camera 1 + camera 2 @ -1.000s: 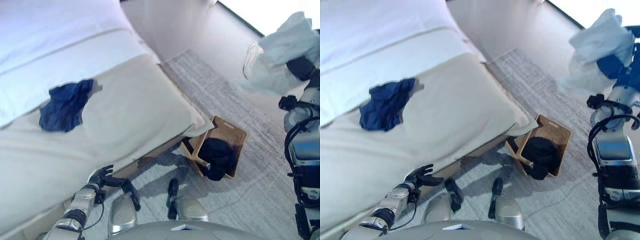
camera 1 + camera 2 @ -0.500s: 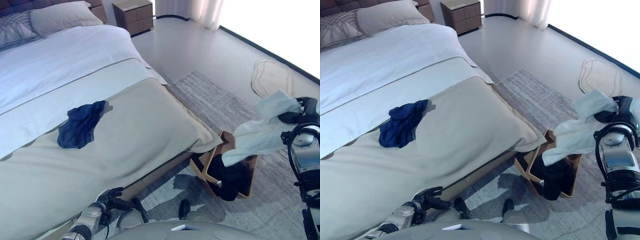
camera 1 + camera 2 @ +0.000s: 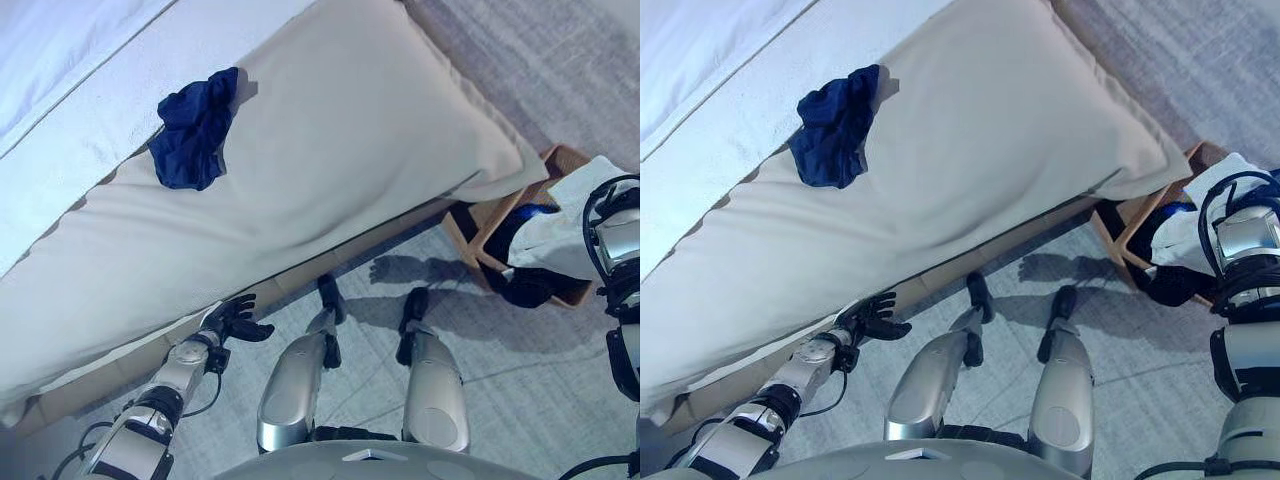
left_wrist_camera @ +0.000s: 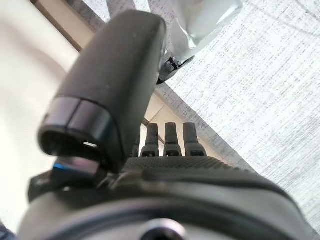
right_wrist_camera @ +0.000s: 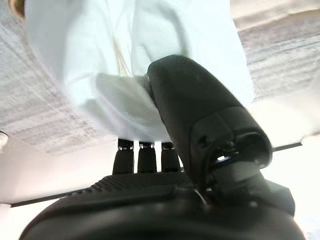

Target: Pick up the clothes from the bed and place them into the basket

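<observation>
A crumpled dark blue garment (image 3: 195, 130) lies on the beige bedspread (image 3: 380, 130), far from both hands. Low at the right, my right hand (image 5: 200, 115) is opening to release a white garment (image 3: 565, 225). That garment hangs over the open wooden basket (image 3: 465, 237) on the floor beside the bed's corner. Dark clothes (image 3: 525, 285) lie inside the basket. My left hand (image 3: 235, 322) hangs open and holds nothing, low by the bed's near edge.
The bed fills the upper left, with a white sheet (image 3: 60, 60) beyond the beige cover. A grey rug (image 3: 540, 60) covers the floor around the basket.
The camera has tilted downward. My right hand has come down from high at the right, bringing the white garment onto the basket. The left hand stays by the bed's edge.
</observation>
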You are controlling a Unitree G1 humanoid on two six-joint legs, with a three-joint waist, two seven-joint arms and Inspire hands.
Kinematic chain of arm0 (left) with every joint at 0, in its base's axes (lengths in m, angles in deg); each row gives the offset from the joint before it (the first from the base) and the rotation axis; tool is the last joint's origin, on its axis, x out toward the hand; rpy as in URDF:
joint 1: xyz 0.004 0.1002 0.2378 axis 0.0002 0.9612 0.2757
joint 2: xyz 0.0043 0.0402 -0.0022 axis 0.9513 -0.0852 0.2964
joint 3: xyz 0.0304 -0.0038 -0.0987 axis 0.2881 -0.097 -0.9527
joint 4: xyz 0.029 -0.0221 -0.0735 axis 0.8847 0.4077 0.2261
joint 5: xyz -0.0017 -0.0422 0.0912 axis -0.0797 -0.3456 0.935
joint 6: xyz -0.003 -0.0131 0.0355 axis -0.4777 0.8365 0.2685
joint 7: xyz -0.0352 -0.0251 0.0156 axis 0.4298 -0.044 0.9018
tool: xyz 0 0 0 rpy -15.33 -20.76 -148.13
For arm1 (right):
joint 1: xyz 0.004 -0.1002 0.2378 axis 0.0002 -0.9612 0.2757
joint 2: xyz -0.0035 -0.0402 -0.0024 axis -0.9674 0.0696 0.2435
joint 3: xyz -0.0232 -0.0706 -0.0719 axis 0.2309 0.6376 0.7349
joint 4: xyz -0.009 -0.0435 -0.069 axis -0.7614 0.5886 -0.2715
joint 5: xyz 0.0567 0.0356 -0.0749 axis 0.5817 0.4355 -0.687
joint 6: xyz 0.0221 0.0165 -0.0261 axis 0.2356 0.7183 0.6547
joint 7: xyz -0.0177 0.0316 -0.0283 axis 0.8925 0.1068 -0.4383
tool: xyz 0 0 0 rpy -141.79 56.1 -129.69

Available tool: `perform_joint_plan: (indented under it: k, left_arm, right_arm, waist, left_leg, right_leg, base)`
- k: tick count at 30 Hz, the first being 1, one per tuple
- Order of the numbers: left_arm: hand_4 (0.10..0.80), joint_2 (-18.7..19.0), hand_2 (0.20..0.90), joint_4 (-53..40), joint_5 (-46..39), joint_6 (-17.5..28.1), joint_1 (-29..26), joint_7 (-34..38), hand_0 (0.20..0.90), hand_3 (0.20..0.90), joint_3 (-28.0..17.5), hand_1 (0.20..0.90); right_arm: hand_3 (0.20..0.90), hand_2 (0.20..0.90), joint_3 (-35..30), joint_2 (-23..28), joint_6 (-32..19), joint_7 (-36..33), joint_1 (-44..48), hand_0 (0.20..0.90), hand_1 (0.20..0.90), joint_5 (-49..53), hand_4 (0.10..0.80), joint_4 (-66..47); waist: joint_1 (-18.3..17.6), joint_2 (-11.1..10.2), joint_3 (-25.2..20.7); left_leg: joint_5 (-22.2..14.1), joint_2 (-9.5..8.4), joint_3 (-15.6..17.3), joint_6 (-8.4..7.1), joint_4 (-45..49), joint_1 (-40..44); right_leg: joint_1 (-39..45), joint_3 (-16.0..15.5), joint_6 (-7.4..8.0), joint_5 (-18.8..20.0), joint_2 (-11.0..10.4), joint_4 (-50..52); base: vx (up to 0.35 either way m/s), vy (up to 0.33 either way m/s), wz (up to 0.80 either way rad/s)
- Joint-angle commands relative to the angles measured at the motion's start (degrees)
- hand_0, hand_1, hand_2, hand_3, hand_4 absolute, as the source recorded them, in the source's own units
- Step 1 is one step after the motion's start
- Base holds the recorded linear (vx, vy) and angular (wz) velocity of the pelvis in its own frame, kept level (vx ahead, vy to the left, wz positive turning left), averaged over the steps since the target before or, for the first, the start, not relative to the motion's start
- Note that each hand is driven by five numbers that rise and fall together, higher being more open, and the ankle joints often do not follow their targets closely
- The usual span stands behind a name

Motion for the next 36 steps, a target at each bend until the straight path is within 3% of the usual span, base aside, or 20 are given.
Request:
perform_joint_plan:
  k: [1, 7, 14, 21, 22, 25, 29, 36]
  left_arm:
    - [0.800, 1.37, 0.900, -2.22, -1.49, 2.10, 1.90, -0.66, 0.900, 0.900, 1.07, 0.900]
    - [0.800, 1.50, 0.900, -2.05, -2.02, 1.61, 3.12, -1.20, 0.900, 0.900, -0.10, 0.900]
    - [0.800, 1.00, 0.900, -1.00, -2.31, 1.29, 5.36, -0.85, 0.900, 0.900, -1.98, 0.900]
    - [0.800, -0.27, 0.900, 0.10, 0.79, -0.19, 6.66, -1.09, 0.900, 0.900, -3.83, 0.900]
    - [0.800, -0.53, 0.900, 0.59, 1.70, -1.04, 6.34, -1.45, 0.900, 0.900, -4.30, 0.900]
    - [0.800, -0.78, 0.900, 1.97, 3.75, -1.81, 6.57, -2.06, 0.900, 0.900, -5.30, 0.900]
    - [0.800, 0.26, 0.900, 2.50, 6.91, -2.33, 7.21, -2.11, 0.900, 0.900, -5.44, 0.900]
    - [0.800, 3.05, 0.900, 3.75, 7.73, -3.28, 6.80, -0.97, 0.900, 0.900, -3.66, 0.900]
  right_arm:
    - [0.900, 0.900, 2.49, 8.79, -3.94, -6.86, 7.72, 0.900, 0.900, -5.51, 0.800, -5.28]
    - [0.900, 0.900, 1.53, 10.10, -3.45, -0.50, 4.85, 0.900, 0.900, -6.23, 0.800, -5.72]
    - [0.900, 0.900, -1.92, 9.85, -4.43, -0.06, 0.81, 0.900, 0.900, -8.44, 0.800, -11.48]
    - [0.900, 0.900, -3.97, 7.95, -13.58, 3.43, -2.95, 0.900, 0.900, -13.43, 0.800, -23.94]
    - [0.900, 0.900, -3.15, 7.06, -17.86, 6.84, -3.75, 0.900, 0.900, -15.28, 0.800, -28.23]
    - [0.900, 0.900, -0.21, 4.44, -24.62, 12.48, -6.18, 0.900, 0.900, -19.79, 0.800, -34.67]
    - [0.900, 0.900, 5.04, 0.29, -29.35, 14.46, -6.61, 0.900, 0.900, -26.06, 0.800, -36.24]
    - [0.900, 0.900, 13.60, -5.88, -27.54, 14.89, 4.57, 0.900, 0.900, -28.13, 0.800, -30.74]
  waist:
    - [-0.72, -2.23, -3.26]
    - [-0.56, -4.12, -4.40]
    - [0.53, -7.67, -6.08]
    - [1.65, -11.14, -8.64]
    - [1.89, -11.83, -9.18]
    - [3.30, -13.20, -10.48]
    - [6.74, -15.09, -11.60]
    - [13.10, -16.92, -11.88]
  left_leg:
    - [-9.74, -0.62, -3.76, -3.68, 5.45, 1.73]
    - [-10.92, -0.31, -5.31, -3.48, 6.52, 2.88]
    - [-11.09, 0.50, -8.71, -3.01, 7.88, 4.34]
    - [-12.19, 3.32, -6.78, -3.99, 7.48, 7.07]
    - [-12.48, 3.74, -5.37, -3.92, 7.83, 7.47]
    - [-13.37, 2.88, -5.12, -2.85, 8.15, 8.22]
    - [-14.98, 0.64, -5.43, -0.32, 7.80, 9.86]
    - [-16.07, -2.30, -8.95, 1.90, 7.73, 8.91]
  right_leg:
    - [2.94, 1.30, -2.73, -7.53, 3.82, 0.34]
    - [3.97, 2.24, -2.92, -7.46, 3.89, 0.06]
    - [6.68, 2.82, -3.23, -5.43, 4.19, -1.80]
    - [11.14, 0.38, -2.00, -6.60, 2.78, -2.99]
    - [11.95, -0.84, -1.48, -6.45, 1.75, -3.09]
    - [13.79, -2.55, 0.26, -5.27, -0.16, -3.43]
    - [16.69, -4.17, 3.57, -1.59, -3.10, -3.75]
    - [19.19, -7.58, 5.47, 3.29, -6.16, -3.34]
  base:
    - [0.029, 0.086, -0.11]
    - [0.062, 0.075, -0.13]
    - [0.058, 0.119, -0.10]
    - [0.090, 0.218, -0.01]
    - [0.162, 0.402, 0.22]
    - [0.160, 0.446, 0.36]
    - [0.219, 0.356, 0.35]
    - [0.132, 0.238, 0.57]
